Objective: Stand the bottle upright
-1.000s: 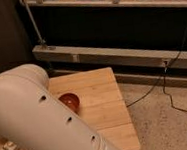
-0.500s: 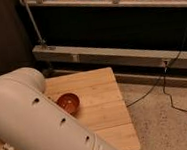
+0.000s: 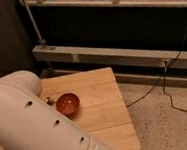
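1. the gripper is out of frame. only a thick white arm (image 3: 36, 120) link shows, filling the lower left and running off the bottom edge, so the gripper is somewhere past that edge.
2. whether the gripper is released, clenched or grasping anything, i cannot tell.
3. the bottle is nowhere to be seen, neither lying nor standing. it may be hidden behind the arm or lie outside the frame, and its place relative to the gripper cannot be given.
4. what does show: a wooden table (image 3: 100, 104) with a red-brown bowl (image 3: 68, 103) on it, the bowl just beside the arm link's upper flank. a tiny dark object sits close to the bowl, too small to name.
5. farther from the arm, a black cable (image 3: 153, 88) trails over the speckled floor, and a metal rail (image 3: 110, 57) runs along the back.
6. judged progress: nothing shows the bottle upright, so the task reads as not done, or at least not confirmed.
7. left to do, as a judgement: find the bottle, bring the gripper to it, grip it, tip it onto its base and let go.
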Robot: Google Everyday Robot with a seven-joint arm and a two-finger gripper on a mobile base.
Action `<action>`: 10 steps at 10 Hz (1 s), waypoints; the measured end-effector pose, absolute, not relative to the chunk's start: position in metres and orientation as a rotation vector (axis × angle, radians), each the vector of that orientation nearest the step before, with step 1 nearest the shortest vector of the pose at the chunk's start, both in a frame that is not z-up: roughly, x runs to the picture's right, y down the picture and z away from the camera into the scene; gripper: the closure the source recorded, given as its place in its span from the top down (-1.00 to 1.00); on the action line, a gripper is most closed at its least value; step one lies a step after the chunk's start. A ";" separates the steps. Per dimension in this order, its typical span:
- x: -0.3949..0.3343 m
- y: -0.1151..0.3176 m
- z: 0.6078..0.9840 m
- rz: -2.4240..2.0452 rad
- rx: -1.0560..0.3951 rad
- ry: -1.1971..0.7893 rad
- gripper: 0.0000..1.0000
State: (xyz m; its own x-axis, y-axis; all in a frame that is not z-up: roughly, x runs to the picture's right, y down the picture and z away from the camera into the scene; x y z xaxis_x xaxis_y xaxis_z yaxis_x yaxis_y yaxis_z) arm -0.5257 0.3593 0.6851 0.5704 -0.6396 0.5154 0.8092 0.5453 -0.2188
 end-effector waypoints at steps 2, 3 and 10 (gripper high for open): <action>-0.527 0.360 0.686 -0.884 -0.470 -0.397 0.30; -0.527 0.360 0.686 -0.881 -0.473 -0.393 0.30; -0.525 0.348 0.688 -0.844 -0.484 -0.382 0.10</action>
